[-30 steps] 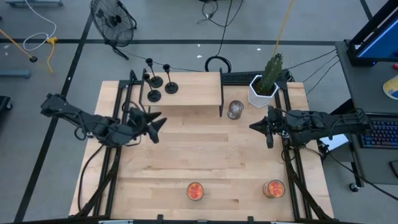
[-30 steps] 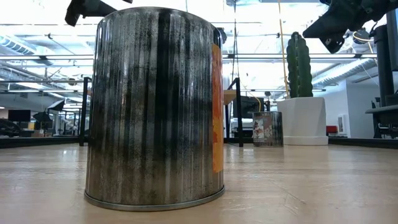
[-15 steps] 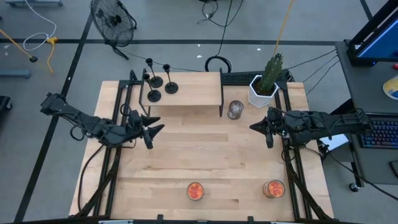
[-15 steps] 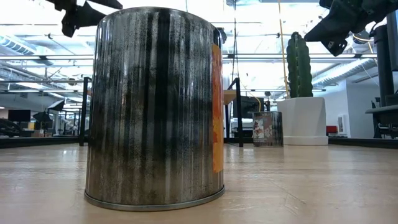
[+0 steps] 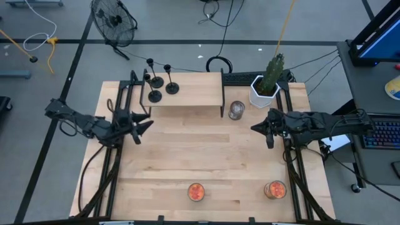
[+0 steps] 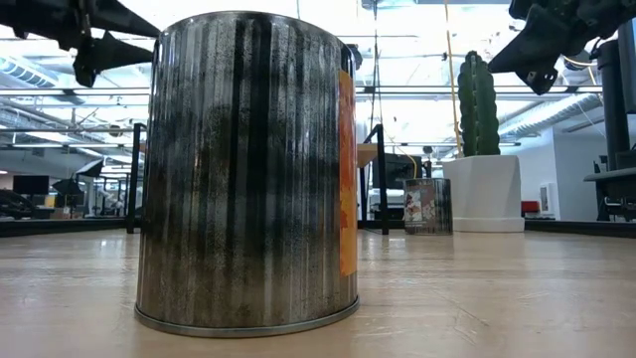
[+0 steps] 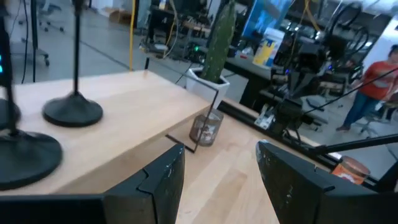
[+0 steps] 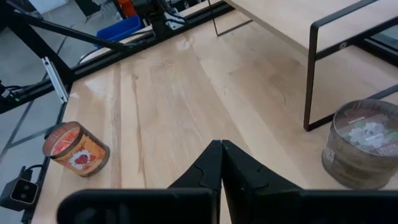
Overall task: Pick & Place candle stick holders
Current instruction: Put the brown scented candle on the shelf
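Pale wooden surface [image 5: 206, 156] carries a raised shelf [image 5: 187, 94] at its far edge, where three candle stick holders [image 5: 161, 84] stand, untouched. Since a second ago the left hand [image 5: 139, 125], fingers half open, has drawn back leftward, now near and just below them. Right hand [image 5: 262, 129] waits pressed together, well apart.
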{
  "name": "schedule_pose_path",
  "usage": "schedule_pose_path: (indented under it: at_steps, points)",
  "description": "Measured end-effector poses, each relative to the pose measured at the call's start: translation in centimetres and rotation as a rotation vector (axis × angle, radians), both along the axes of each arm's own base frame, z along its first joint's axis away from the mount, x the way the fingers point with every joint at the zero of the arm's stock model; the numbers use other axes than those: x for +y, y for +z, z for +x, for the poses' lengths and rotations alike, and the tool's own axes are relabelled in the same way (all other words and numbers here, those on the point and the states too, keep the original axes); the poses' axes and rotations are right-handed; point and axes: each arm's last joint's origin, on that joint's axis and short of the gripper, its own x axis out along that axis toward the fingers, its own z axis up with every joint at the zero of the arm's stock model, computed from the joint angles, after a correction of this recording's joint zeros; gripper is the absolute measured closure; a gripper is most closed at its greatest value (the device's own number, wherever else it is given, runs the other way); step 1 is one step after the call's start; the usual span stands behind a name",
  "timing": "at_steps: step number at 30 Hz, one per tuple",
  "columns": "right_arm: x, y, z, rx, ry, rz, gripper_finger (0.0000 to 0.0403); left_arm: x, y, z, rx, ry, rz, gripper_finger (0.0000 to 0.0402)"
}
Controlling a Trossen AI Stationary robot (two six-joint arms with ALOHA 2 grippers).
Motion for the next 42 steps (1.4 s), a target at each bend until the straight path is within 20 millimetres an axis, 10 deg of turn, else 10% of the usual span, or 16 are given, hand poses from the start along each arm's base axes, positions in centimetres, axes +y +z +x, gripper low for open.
schedule_pose_path:
  at_steps: [42]
  points:
    - [0.0, -0.7, -0.1, 0.083, 0.028, -0.052, 0.0399, 2.4, -2.9, -5.0, -0.022, 0.078, -0.141, 0.0195]
